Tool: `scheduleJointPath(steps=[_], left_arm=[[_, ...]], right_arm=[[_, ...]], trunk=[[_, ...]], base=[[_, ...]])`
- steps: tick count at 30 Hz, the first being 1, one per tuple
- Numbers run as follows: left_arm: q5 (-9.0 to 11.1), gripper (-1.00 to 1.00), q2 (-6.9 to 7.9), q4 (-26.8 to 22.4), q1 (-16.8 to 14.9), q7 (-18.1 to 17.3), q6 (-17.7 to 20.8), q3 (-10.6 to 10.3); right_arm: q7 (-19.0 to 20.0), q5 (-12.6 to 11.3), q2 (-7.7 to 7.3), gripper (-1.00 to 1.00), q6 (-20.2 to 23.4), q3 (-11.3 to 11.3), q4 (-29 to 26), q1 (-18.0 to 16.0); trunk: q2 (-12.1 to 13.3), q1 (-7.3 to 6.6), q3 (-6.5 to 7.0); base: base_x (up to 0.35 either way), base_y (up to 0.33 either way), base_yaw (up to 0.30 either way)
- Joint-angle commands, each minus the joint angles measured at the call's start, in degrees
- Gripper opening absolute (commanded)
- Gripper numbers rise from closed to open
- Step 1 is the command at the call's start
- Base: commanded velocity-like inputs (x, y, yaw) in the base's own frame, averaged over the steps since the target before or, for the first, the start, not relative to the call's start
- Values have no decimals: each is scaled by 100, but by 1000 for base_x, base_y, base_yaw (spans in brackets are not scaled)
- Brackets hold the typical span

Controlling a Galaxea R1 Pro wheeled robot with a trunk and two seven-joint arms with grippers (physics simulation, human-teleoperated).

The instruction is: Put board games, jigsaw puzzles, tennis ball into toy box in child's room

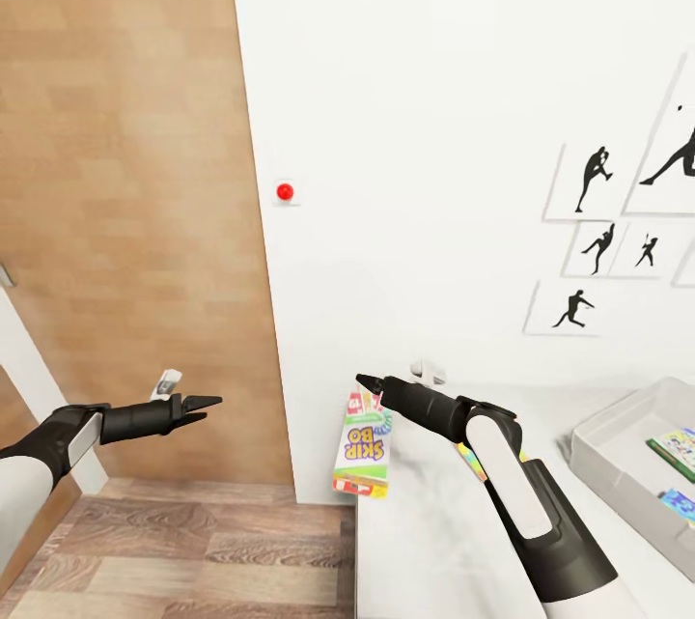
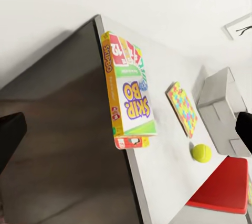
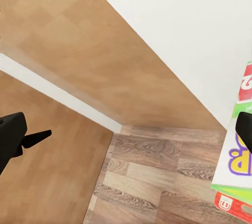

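Note:
The yellow-green Skip-Bo board game [image 1: 362, 445] [image 2: 131, 106] [image 3: 239, 145] lies flat at the left edge of the table [image 1: 425, 522], overhanging the floor. My right gripper [image 1: 370, 381] is open just above the game's far end. Whether one of its fingertips [image 3: 244, 129] touches the box I cannot tell. My left gripper [image 1: 201, 404] is open and holds nothing, out over the floor to the left. On the tabletop lie a jigsaw puzzle [image 2: 182, 107] [image 1: 470, 458] and the tennis ball [image 2: 201, 152]. The grey toy box [image 1: 618, 440] [image 2: 215, 98] at the right holds a green printed box [image 1: 676, 450] and a blue one [image 1: 681, 503].
A wooden wardrobe door [image 1: 125, 213] stands at the left, with wood-plank floor [image 1: 193, 542] below it. On the white wall behind the table are a red knob [image 1: 285, 192] and silhouette pictures [image 1: 598, 242]. A red flat thing [image 2: 220, 187] lies beyond the ball.

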Motion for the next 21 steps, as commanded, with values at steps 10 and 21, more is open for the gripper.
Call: scheduleJointPath(steps=[10, 21], left_arm=[[-6, 100, -7, 0, -5, -10, 44, 11], [-5, 100, -14, 0, -5, 0, 27, 11]], right_arm=[[-59, -64, -11, 100, 6, 9, -7, -7], [-59, -62, -1, 100, -4, 11, 2, -7]], trunk=[[-13, 4, 81], [-13, 4, 184]], base=[[0, 0, 0], [0, 0, 0]])
